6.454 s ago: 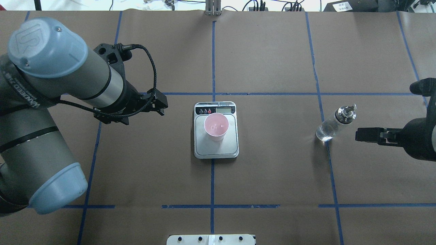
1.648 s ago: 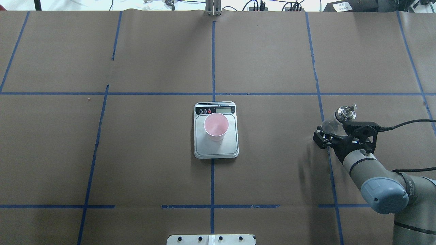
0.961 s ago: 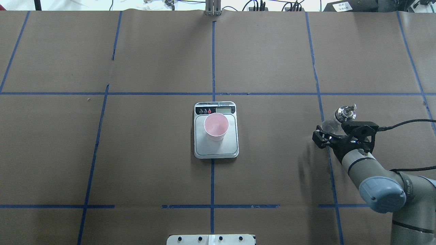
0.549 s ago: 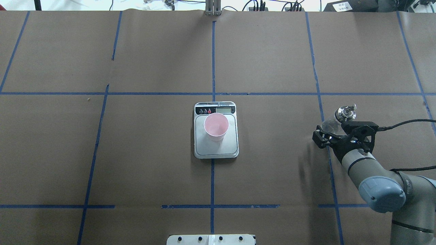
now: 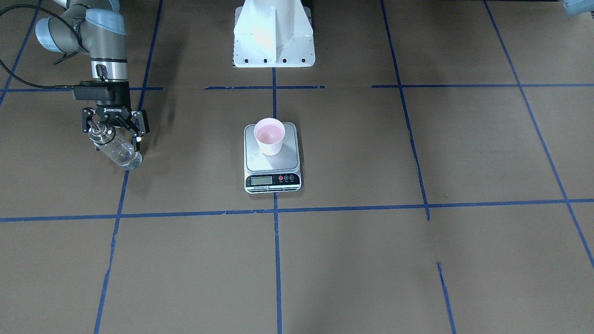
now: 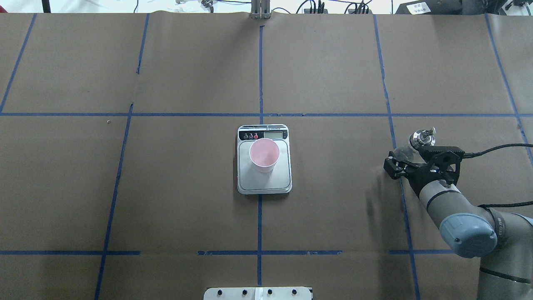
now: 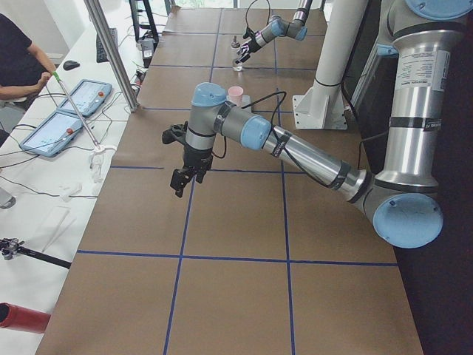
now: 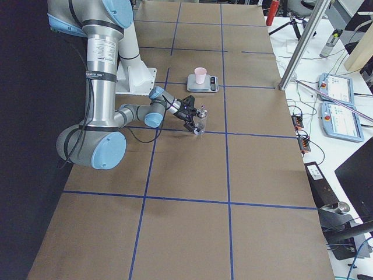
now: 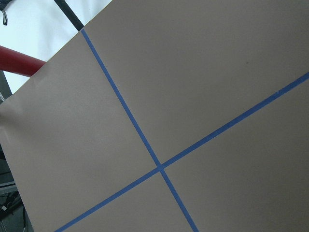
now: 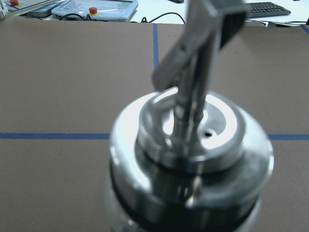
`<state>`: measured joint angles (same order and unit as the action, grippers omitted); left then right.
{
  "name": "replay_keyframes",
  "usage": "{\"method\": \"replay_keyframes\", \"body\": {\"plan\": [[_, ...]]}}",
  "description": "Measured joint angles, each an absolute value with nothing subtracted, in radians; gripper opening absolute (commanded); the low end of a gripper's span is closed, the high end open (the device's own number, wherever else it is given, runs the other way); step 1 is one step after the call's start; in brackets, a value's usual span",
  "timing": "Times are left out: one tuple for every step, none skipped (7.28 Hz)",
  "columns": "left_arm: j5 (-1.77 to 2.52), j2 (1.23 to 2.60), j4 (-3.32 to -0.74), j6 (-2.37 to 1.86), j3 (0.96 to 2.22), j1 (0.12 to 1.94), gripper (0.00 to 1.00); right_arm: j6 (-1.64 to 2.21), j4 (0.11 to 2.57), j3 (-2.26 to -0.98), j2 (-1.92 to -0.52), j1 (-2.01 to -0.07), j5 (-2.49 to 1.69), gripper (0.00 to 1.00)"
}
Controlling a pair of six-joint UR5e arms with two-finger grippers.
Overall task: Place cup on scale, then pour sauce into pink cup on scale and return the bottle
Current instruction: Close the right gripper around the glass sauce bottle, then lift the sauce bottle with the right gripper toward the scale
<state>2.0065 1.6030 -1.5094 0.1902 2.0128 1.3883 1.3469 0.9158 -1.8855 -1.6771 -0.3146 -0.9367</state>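
Note:
The pink cup (image 6: 264, 155) stands upright on the silver scale (image 6: 265, 183) at the table's middle, also in the front view (image 5: 269, 134). The clear glass bottle (image 6: 421, 138) with its metal spout stands on the table to the right; its sauce barely shows. My right gripper (image 6: 416, 160) is open, its fingers apart on either side of the bottle's upper part (image 5: 118, 150). The right wrist view shows the metal collar (image 10: 193, 145) very close. My left gripper (image 7: 179, 181) hangs above the table far to the left; it is open.
The white robot pedestal (image 5: 274, 32) stands at the table's near edge. Blue tape lines grid the brown table cover. A person and tablets (image 7: 81, 96) are beyond the table's far edge. A red cylinder (image 9: 14, 65) lies off the table's left end.
The left arm has left the overhead view. The right arm swung round and brought its open gripper over the bottle; in the last half second it shifted slightly farther from the robot.

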Motion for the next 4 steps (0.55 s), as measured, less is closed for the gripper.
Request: {"method": "replay_keyframes", "body": {"plan": [[2.006,1.603,-1.509,0.19,2.013,1.388,1.0,1.346,0.916,-1.885,-1.676,-0.317,-0.937,0.21],[2.006,1.603,-1.509,0.19,2.014,1.388,1.0,1.345,0.916,-1.885,-1.676,-0.319,-0.937,0.0],[2.006,1.603,-1.509,0.19,2.015,1.388,1.0,1.343,0.915,-1.886,-1.675,-0.322,-0.937,0.0],[2.006,1.603,-1.509,0.19,2.015,1.388,1.0,1.331,0.915,-1.889,-1.674,-0.329,-0.938,0.0]]}}
